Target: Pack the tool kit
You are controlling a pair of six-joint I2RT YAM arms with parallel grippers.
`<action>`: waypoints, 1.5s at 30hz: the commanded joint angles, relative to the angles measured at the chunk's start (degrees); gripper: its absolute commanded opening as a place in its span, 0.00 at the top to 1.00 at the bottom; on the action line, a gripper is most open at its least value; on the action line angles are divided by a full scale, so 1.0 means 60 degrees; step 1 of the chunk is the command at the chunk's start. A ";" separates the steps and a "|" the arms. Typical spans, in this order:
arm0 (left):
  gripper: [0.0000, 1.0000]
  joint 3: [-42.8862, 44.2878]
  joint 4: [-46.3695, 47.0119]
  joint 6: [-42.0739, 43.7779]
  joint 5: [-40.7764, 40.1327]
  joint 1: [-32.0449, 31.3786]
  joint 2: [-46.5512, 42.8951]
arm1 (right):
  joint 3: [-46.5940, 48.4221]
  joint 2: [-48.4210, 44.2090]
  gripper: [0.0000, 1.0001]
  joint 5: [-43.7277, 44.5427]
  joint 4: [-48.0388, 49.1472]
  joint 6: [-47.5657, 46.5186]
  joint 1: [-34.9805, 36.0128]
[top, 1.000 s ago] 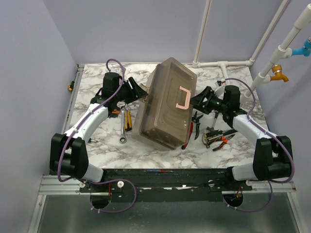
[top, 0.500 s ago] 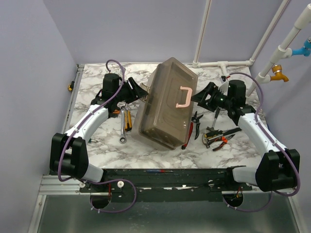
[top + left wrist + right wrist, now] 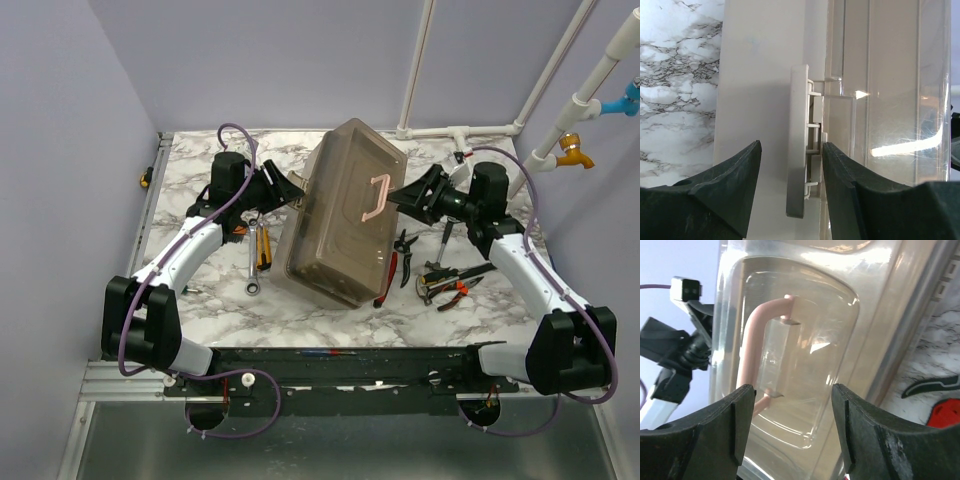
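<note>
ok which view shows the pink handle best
Right wrist: the handle fills the frame centre, close up against the lid. The top view shows it whole but small. The left wrist view shows only the toolbox side and a latch, no handle.

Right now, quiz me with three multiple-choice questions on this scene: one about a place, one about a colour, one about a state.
1. Relative to the toolbox, the orange-handled pliers lie: A) to its left; B) to its right; C) on top.
2. The toolbox's handle is: A) blue; B) pink; C) green.
3. The left end effector is: A) shut on that handle; B) out of view; C) open, with fingers on either side of the side latch.

Answers: B, the top view shows them past its right side; B, a pink bar on the smoky lid; C, the left wrist view shows a gap with the latch between.
</note>
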 commanded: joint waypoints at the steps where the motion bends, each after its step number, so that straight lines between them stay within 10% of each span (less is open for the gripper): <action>1: 0.47 -0.0020 -0.0238 0.0134 0.0012 -0.0059 -0.0260 | -0.0640 -0.0069 0.31 -0.0647 0.1687 0.1308 0.0037; 6: 0.47 0.0007 -0.0268 0.0130 -0.0009 -0.0066 -0.0275 | -0.1937 0.0154 0.31 -0.1076 0.4715 0.3256 0.0037; 20: 0.48 0.0153 -0.0357 0.0186 0.0028 -0.0059 -0.0257 | -0.2630 0.0250 0.27 -0.0720 0.6642 0.4575 0.0037; 45: 0.65 -0.0205 0.0387 0.0138 0.0427 0.0407 0.0842 | 0.1439 -0.0064 0.23 0.2042 -0.1296 -0.0543 0.0286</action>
